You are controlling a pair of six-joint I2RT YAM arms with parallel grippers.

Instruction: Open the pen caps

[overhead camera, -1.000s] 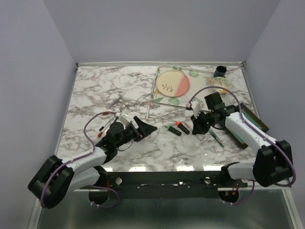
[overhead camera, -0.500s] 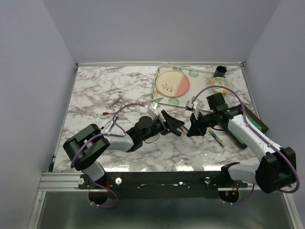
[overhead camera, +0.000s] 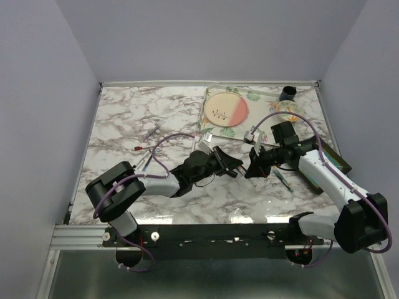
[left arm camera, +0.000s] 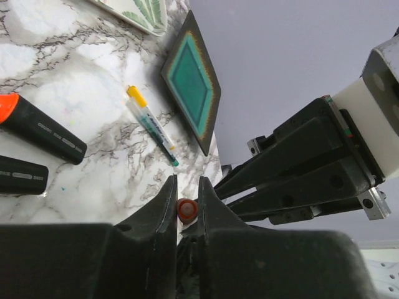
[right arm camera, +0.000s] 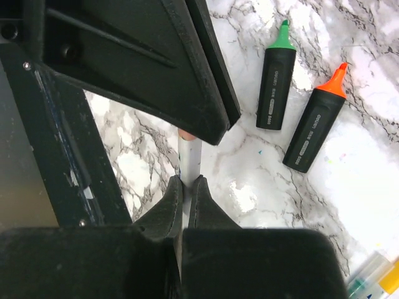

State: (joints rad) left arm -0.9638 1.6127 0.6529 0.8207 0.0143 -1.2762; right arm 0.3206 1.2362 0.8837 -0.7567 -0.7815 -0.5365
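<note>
The left claw (left arm camera: 186, 192) pinches the red cap (left arm camera: 187, 210), and the right claw (right arm camera: 187, 183) is clamped on the thin pen (right arm camera: 189, 152).

Probably a lab: plain walls (overhead camera: 218, 37), marbled table (overhead camera: 124, 118).

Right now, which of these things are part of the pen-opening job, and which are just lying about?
Job: red cap in the left hand; thin pen in the right hand.
Lying about: yellow-capped pen; green highlighter; orange highlighter; leafy tray; round plate; teal tile; black cup.
</note>
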